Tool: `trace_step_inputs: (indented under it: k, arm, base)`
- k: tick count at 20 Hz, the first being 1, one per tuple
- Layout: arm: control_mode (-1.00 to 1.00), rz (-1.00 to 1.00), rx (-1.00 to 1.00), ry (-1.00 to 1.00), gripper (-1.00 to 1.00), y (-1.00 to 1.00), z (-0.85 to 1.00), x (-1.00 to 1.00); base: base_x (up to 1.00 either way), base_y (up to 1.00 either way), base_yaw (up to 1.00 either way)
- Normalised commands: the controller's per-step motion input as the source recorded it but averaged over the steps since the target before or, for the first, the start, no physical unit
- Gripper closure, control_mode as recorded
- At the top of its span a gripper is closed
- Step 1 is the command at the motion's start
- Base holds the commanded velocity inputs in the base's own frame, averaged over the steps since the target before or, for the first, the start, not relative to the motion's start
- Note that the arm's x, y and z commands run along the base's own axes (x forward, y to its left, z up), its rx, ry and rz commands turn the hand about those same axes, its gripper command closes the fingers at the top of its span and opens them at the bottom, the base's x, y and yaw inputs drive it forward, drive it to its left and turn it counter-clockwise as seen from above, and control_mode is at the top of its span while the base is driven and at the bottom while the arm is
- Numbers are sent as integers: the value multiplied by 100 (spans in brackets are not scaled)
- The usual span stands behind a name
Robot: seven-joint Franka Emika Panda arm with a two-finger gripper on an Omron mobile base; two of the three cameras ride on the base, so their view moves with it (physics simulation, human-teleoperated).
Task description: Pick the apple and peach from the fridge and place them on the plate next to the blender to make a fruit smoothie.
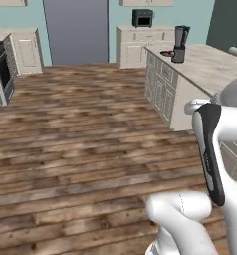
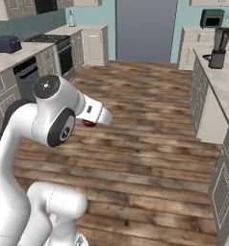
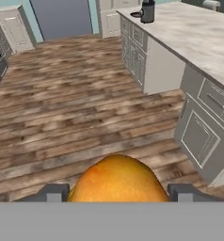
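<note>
Fingers [image 3: 117, 193] sit part-open on either side of one orange fruit, the peach [image 3: 117, 181], which fills the gap between the two dark tips in the hand view; you have it held, carried above the wooden floor [image 3: 76, 117] with nothing under it; in the right base view a small red patch shows just under the hand, and I cannot tell whether that is the fruit's blush or something else.

Ahead and to the right runs the island surface [image 3: 212, 42]; at its far end stands one blender [image 1: 180, 44], and just beside its base lies one dark-rimmed plate [image 1: 166, 53].

Your risks, as I judge them: the round fruit could slip out if the base jolts or the arm swings fast, and it would roll away over the floor; coming in low, you could clip the surface's edge; setting down, you could knock the blender, since the plate lies so close to it.
</note>
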Motion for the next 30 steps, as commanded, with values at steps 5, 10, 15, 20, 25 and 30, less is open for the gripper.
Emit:
trace_step_inputs:
  k: [5, 10, 15, 20, 25, 30]
  arm:
    - [100, 0, 0, 0, 100, 0, 0, 0]
    - [100, 0, 0, 0, 100, 0, 0, 0]
    - [100, 0, 0, 0, 100, 0, 0, 0]
    - [100, 0, 0, 0, 100, 0, 0, 0]
    - [100, 0, 0, 0, 100, 0, 0, 0]
    - [100, 0, 0, 0, 100, 0, 0, 0]
  base:
    - [100, -26, -23]
    - [100, 0, -12]
    - [100, 0, -12]
    - [100, 13, -27]
    - [100, 21, -35]
    - [100, 39, -33]
